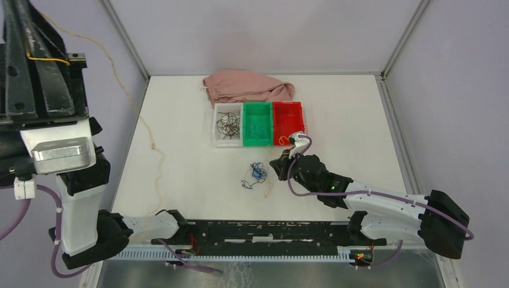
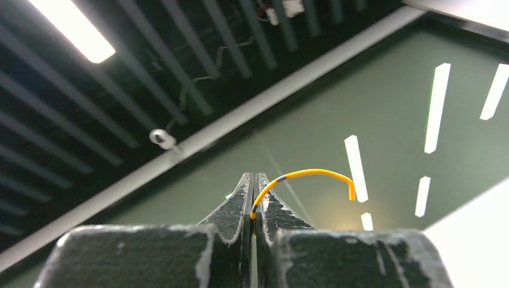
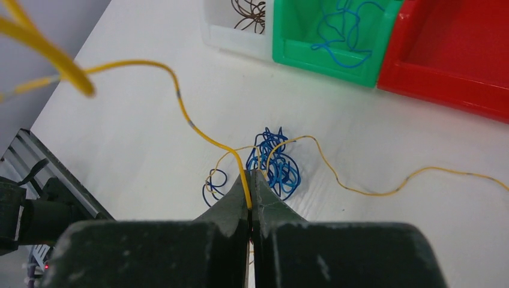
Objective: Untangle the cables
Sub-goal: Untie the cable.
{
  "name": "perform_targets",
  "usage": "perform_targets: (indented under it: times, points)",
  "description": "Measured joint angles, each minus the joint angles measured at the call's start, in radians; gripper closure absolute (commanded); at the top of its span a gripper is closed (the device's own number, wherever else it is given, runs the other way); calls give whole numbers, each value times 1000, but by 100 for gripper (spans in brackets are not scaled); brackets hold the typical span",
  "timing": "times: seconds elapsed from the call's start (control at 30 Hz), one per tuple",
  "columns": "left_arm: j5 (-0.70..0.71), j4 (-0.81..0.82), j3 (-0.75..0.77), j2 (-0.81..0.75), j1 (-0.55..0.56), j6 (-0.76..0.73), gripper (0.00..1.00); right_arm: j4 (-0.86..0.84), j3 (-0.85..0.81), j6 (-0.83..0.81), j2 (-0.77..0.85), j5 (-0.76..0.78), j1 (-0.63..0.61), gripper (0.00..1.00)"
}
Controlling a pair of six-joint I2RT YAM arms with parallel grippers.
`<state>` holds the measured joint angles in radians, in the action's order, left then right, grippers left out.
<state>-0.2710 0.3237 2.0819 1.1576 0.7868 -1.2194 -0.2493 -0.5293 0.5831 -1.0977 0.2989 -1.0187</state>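
Note:
The cables on the table are a small curly blue and yellow bundle [image 1: 257, 174], seen close in the right wrist view [image 3: 279, 163]. One long yellow cable [image 1: 146, 129] hangs down the left side from my raised left gripper [image 1: 42, 57]. That gripper [image 2: 253, 177] is shut on the cable's end [image 2: 312, 173] and points at the ceiling. My right gripper [image 1: 281, 163] sits low beside the bundle. Its jaws [image 3: 251, 180] are shut on another yellow cable [image 3: 180, 99] just in front of the blue cables. A yellow strand [image 3: 384, 191] trails right on the table.
Three bins stand behind the bundle: a white one [image 1: 215, 126] with dark cables, a green one [image 1: 258, 107] with blue cables, a red one [image 1: 288, 108]. A pink cloth [image 1: 246, 87] lies behind them. Cage rails border the table.

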Motion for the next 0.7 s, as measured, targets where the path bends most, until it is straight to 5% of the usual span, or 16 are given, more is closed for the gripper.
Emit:
perform_targets:
  times: [0.2,0.33,0.7]
  points:
    - [27,91,65,28,0,-35,97,6,43,41,56,28,14,99]
    - [42,45,-29,-33,0,-34,97,34,20,39,71,15,19,99]
    - [61,-67,-362,-143,0,27,97,222,-543,-55,20,-40,41,99]
